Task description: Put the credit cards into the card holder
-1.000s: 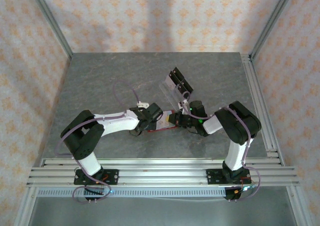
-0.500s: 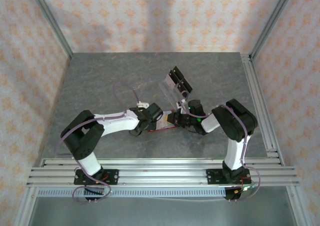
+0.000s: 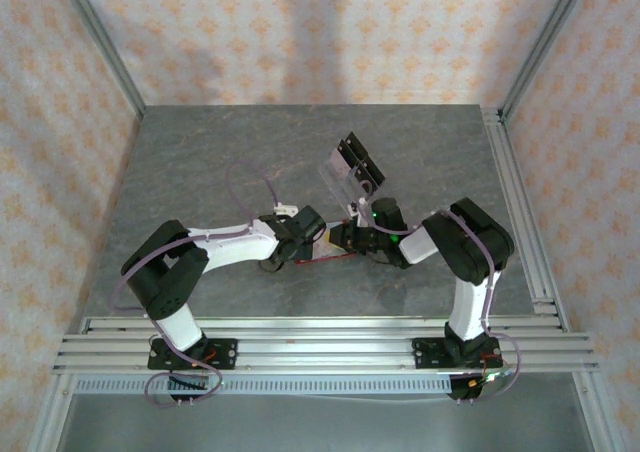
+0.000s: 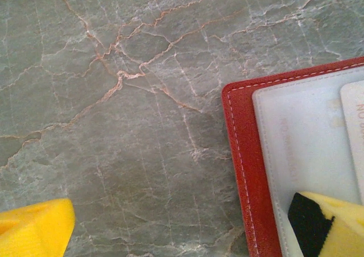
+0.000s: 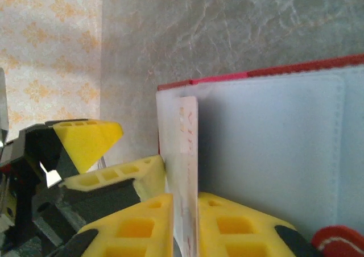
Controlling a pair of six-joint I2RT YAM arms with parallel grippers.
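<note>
Step in hand: sliding one credit card (image 5: 186, 154) into the clear pocket of the card holder (image 4: 242, 171), as I read it; the card is not yet in.
Right claw: the right gripper (image 5: 186, 207) has opened slightly, with the card standing loose on edge between its yellow fingers (image 5: 151, 220).
Left claw: the left gripper (image 4: 182, 211) is spread wide. One yellow finger sits over bare stone and the other rests on the holder's pocket, which looks like pinning it down.
Where the holder is: flat and opened like a book on the tabletop (image 3: 200, 172), about midway between the left and right edges and closer to the near edge than the far one. It lies between the two claws.
Where the card is: standing upright at the pocket's side edge, touching it or just beside it.
Doing it well: I would tip the card down nearly flat, line its leading edge up with the pocket mouth, and push slowly along the pocket. The left finger should press firmly so the holder does not skate.
Risk: a thin card held at one end may bow or ride over the plastic.
Holder's look: red leather with pale stitching round the border and a milky clear sleeve inside.
Card's look: thin, whitish, with faint print.
Also there: a clear stand (image 3: 350, 167) towards the far edge.
</note>
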